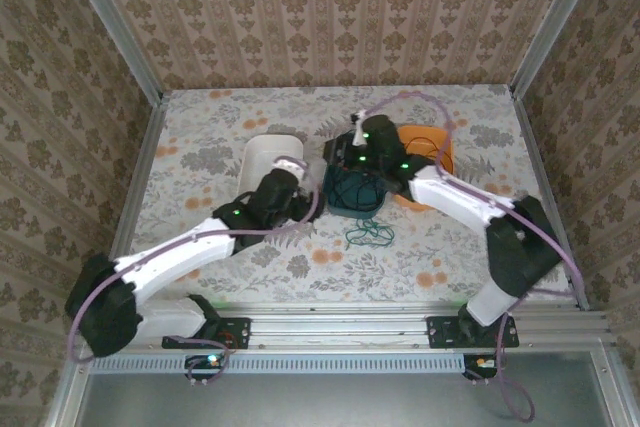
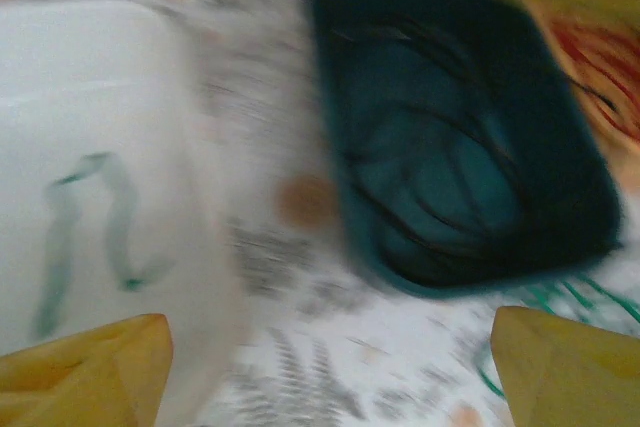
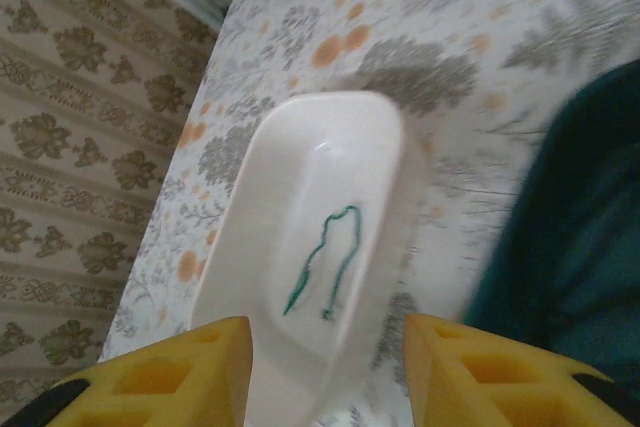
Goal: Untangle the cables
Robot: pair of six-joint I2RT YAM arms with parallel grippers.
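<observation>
From above, the left gripper (image 2: pixel 325 347) and right gripper (image 3: pixel 325 332) are both hanging with fingers apart, gripping nothing. A green strand (image 3: pixel 304 272) is lying in the white tray (image 3: pixel 300 137). The black cable (image 2: pixel 430 217) is sitting in the teal tray (image 2: pixel 340 177) at its 4 o'clock, with a green coil (image 1: pixel 370 234) at that tray's 5. The arms are crowding together and are likely risking a collision or snagging the coil.

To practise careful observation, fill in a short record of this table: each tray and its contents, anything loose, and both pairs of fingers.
Tray one: oblong white plastic tray, holding a short thin green wire
Tray two: dark teal rectangular tray, thin black cable coiled inside
Tray three: orange plastic tray, thin red cable inside
Loose: bunched green cable on the floral tabletop, beside the teal tray
Left fingers: yellow, apart, holding nothing
Right fingers: yellow, apart, holding nothing
</observation>
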